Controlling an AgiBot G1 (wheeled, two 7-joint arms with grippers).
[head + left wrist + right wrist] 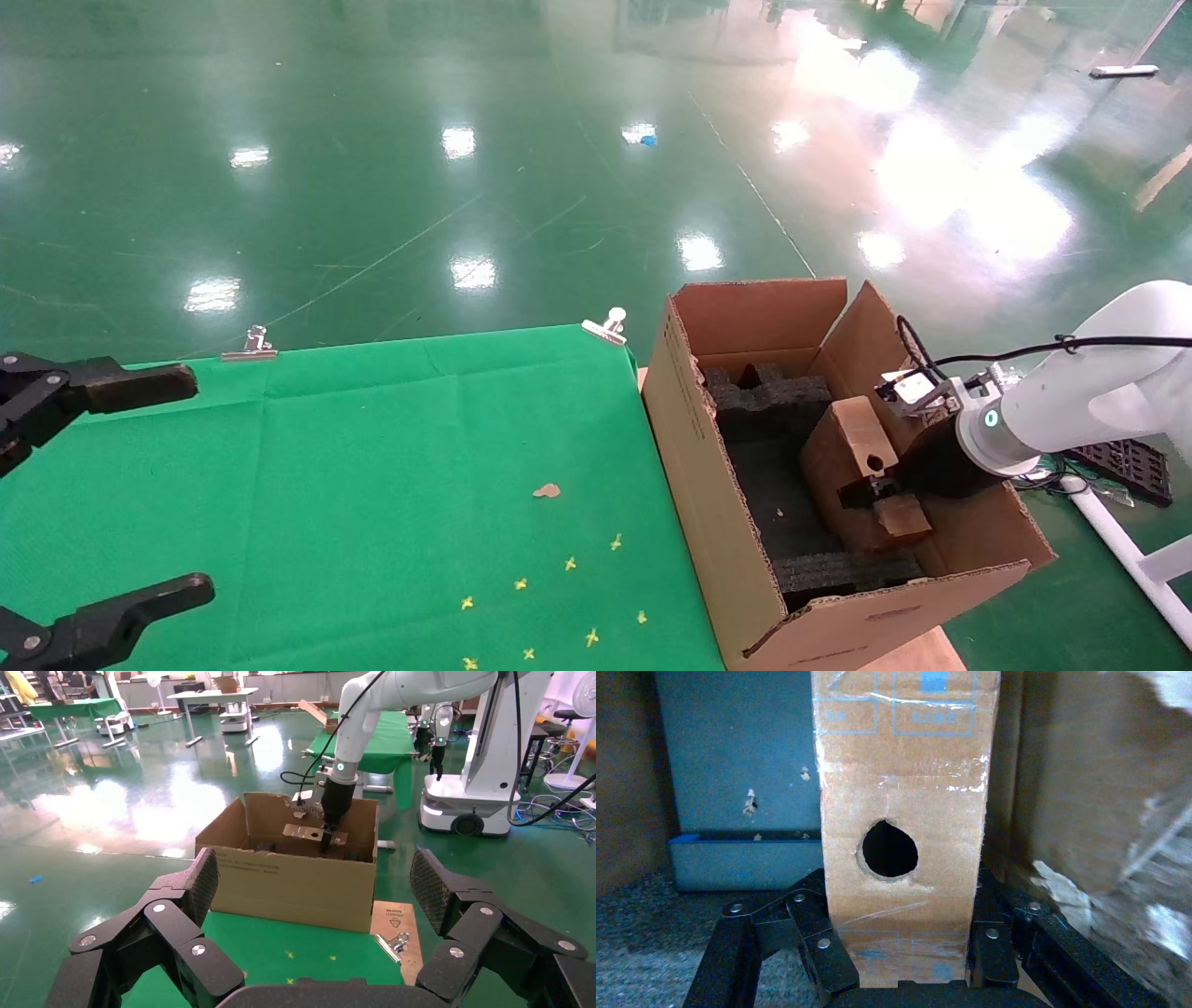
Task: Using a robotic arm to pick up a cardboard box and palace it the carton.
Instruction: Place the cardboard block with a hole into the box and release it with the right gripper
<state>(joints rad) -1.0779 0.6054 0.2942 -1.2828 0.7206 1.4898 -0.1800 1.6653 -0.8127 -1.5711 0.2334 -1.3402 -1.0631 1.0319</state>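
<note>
The carton (708,494) stands open-topped at the right end of the green table, with black foam blocks (765,391) inside. My right gripper (875,489), on the white arm, reaches down into the carton. It is shut on the cardboard box (849,447), held on edge near the carton's right wall. In the right wrist view the fingers (821,948) clamp both broad faces of the cardboard box (902,776); its narrow side with the round hole (889,848) faces the camera. My left gripper (177,489) is open and empty over the table's left edge.
The green cloth table (391,466) carries yellow cross marks (568,564) and a brown scrap (547,490). Binder clips (250,345) (607,326) hold its far edge. A black tray (1127,466) lies on the floor at the right. The carton (295,881) faces the left wrist camera.
</note>
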